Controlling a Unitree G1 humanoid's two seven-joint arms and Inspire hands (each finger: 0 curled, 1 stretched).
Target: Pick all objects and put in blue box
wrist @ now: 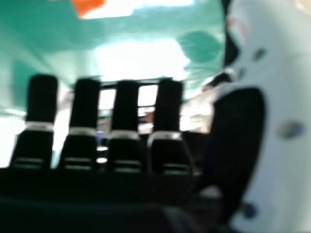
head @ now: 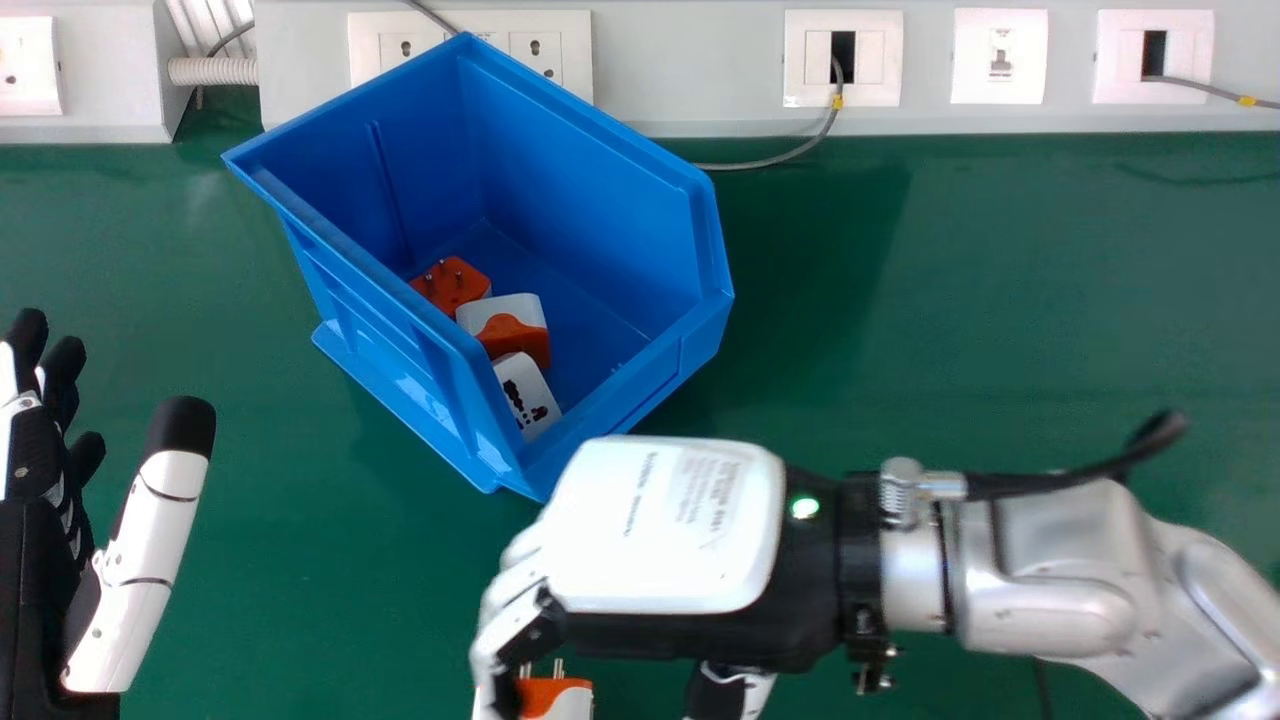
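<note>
The left hand (head: 35,570), smooth white and matt black, is released, its wrist cut off. Next, a glossy, angular blue plastic box (head: 590,190) holds three chunky orange-and-white plugs (head: 503,323). Nearer, a metal-pinned fourth plug (head: 565,700) is cropped by the bottom edge, partly hidden behind the right hand (head: 665,525), whose fingers bend down, empty.

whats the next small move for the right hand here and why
Probably ease the right hand closer to the orange and white adapter so its fingers and thumb can close round it. The fingers look bent down, with nothing gripped, and that adapter is outside the blue box.
</note>
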